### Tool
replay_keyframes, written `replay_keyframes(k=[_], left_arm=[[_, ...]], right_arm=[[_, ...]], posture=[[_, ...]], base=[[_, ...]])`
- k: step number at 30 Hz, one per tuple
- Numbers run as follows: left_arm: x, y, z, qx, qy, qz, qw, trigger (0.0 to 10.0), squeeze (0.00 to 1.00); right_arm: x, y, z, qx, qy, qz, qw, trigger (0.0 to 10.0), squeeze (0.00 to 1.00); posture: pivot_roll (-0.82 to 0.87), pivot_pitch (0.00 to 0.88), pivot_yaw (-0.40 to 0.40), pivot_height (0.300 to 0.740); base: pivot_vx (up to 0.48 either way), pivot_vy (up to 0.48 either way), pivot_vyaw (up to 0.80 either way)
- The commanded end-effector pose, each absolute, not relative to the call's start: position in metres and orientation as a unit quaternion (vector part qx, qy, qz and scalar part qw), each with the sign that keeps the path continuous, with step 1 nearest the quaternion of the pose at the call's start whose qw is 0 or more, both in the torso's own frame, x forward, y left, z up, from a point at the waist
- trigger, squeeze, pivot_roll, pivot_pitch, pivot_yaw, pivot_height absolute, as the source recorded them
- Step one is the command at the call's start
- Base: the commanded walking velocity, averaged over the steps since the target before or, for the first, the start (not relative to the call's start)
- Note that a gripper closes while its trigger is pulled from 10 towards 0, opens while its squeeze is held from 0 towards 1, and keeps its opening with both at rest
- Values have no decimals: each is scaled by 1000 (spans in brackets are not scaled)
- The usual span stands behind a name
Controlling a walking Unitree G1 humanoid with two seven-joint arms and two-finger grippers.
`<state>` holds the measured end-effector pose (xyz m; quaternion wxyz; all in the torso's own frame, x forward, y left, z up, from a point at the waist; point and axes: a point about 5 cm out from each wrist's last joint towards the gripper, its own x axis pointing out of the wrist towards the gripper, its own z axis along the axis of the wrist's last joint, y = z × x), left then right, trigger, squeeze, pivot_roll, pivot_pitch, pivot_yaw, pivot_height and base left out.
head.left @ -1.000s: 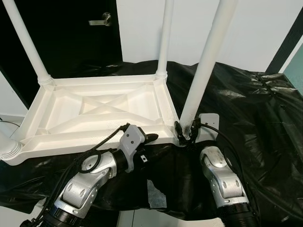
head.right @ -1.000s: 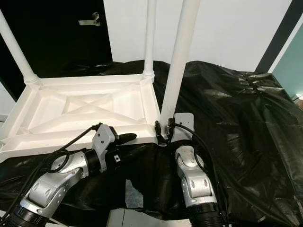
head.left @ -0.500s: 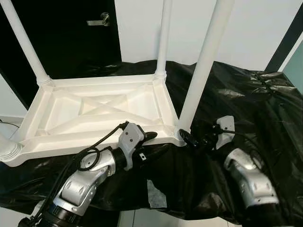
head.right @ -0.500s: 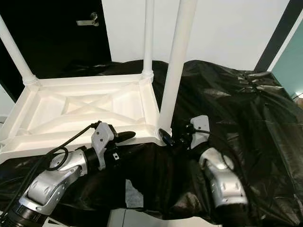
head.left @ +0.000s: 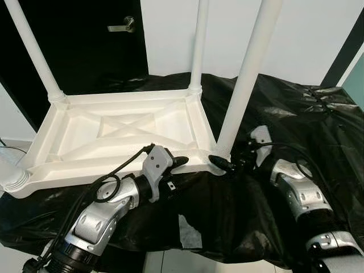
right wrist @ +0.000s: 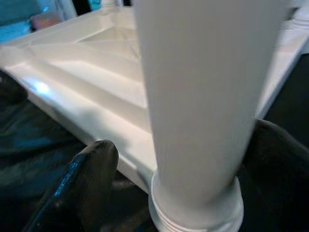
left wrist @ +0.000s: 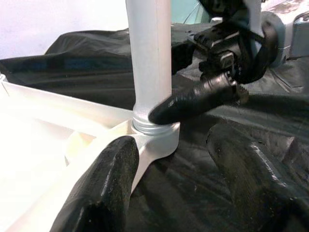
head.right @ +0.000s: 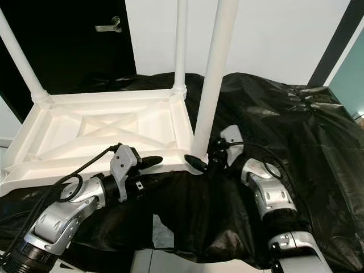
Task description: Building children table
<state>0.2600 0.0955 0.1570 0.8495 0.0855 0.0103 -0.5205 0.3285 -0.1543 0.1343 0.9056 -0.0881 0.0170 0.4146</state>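
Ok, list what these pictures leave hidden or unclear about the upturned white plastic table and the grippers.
- White plastic table legs: tops cut off by the head views' upper edge.
- Near-left leg: mostly cut off by the left edge.
- Tabletop face of the upturned white plastic table: lies against the black plastic sheet.
- Right gripper: grip on the leg is unclear; right wrist view is blurred.

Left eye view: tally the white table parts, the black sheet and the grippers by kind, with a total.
White table legs: 4
White tabletop: 1
Black sheet: 1
Left gripper and right gripper: 2
Total: 8
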Motion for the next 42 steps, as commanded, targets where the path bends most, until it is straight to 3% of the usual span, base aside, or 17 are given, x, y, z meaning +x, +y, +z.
replay_keyframes(k=[1, 2, 4, 5, 16, 17, 25, 27, 29, 30, 31, 33, 35, 42], left_arm=[[259, 96, 159, 92, 8, -550, 830, 10000, 0], [260, 96, 159, 93, 8, -549, 830, 10000, 0], [260, 96, 159, 93, 8, -549, 830, 10000, 0], [260, 96, 159, 93, 7, -549, 831, 10000, 0], [259, 95, 159, 90, 8, -549, 831, 10000, 0], [259, 95, 159, 89, 8, -549, 831, 10000, 0], [257, 94, 157, 87, 10, -550, 830, 10000, 0], [256, 93, 157, 87, 11, -553, 828, 10000, 0], [256, 93, 157, 87, 11, -553, 828, 10000, 0], [256, 93, 157, 87, 12, -554, 828, 10000, 0], [256, 93, 157, 87, 12, -554, 828, 10000, 0], [255, 95, 156, 88, 15, -556, 827, 10000, 0], [254, 96, 156, 89, 16, -557, 826, 10000, 0], [254, 96, 156, 92, 17, -563, 821, 10000, 0]], right_arm=[[333, -152, 133, -106, 23, 430, 897, 10000, 0], [336, -151, 132, -116, 26, 434, 893, 8706, 0], [336, -151, 132, -116, 26, 434, 893, 8706, 0], [338, -151, 131, -127, 31, 436, 890, 0, 0], [342, -160, 127, -124, 47, 424, 896, 0, 0], [342, -158, 126, -121, 49, 413, 901, 10000, 0], [337, -143, 121, -110, 42, 331, 936, 10000, 0], [335, -134, 115, -92, 49, 232, 967, 10000, 0], [335, -134, 115, -92, 49, 232, 967, 10000, 0], [331, -128, 112, -83, 51, 177, 979, 10000, 0], [331, -128, 112, -83, 51, 177, 979, 10000, 0], [319, -118, 110, -57, 45, 55, 996, 10000, 0], [314, -109, 107, -32, 49, 18, 998, 10000, 0], [309, -99, 109, -12, 44, 12, 999, 10000, 0]], posture=[[47, 0, -41, 740], [50, 0, -42, 740], [50, 0, -42, 740], [52, 0, -43, 740], [42, 0, -44, 740], [41, 0, -46, 740], [31, 0, -45, 740], [33, 0, -47, 740], [33, 0, -47, 740], [34, 0, -46, 740], [34, 0, -46, 740], [40, 0, -42, 740], [40, 0, -38, 740], [31, 0, -28, 740]], base=[[0, 0, 0], [0, 0, 0], [0, 0, 0], [0, 0, 0], [0, 0, 0], [0, 0, 0], [0, 0, 0], [0, 0, 0], [0, 0, 0], [0, 0, 0], [0, 0, 0], [0, 0, 0], [0, 0, 0], [0, 0, 0]])
